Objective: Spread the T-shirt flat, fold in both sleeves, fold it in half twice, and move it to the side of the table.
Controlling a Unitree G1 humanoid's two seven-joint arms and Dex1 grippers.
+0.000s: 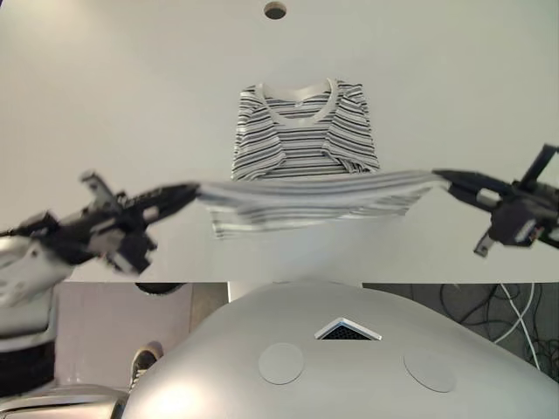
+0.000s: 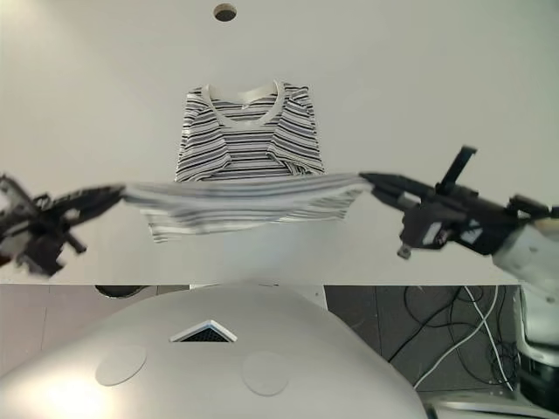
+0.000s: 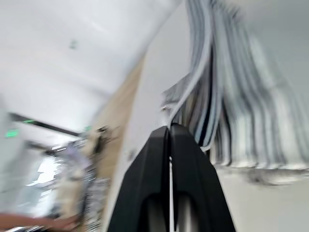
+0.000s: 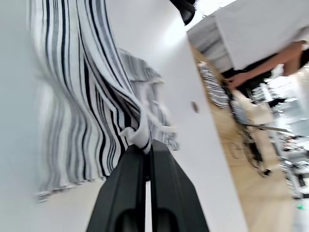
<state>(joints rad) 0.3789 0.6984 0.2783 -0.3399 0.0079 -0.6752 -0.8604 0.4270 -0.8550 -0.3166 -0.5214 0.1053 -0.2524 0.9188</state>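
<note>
Left hand (image 1: 190,188) and right hand (image 1: 439,176) are gripping the T-shirt's (image 1: 306,140) raised hem (image 1: 306,190), collar (image 1: 297,98) lying toward the counter's (image 1: 454,70) far edge.

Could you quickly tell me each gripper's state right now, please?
Left gripper: shut on the T-shirt, at its lifted edge.
Right gripper: shut on the T-shirt, that edge's other end.

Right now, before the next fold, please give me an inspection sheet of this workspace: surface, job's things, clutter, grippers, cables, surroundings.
Surface: white table, round hole near its far edge.
Job's things: striped T-shirt, sleeves folded in, collar end flat, hem end lifted between the grippers.
Clutter: nothing seen.
Grippers: left gripper and right gripper each shut on a hem corner.
Cables: cables on the floor at the robot's right.
Surroundings: likely a shoe on the floor at its left.
</note>
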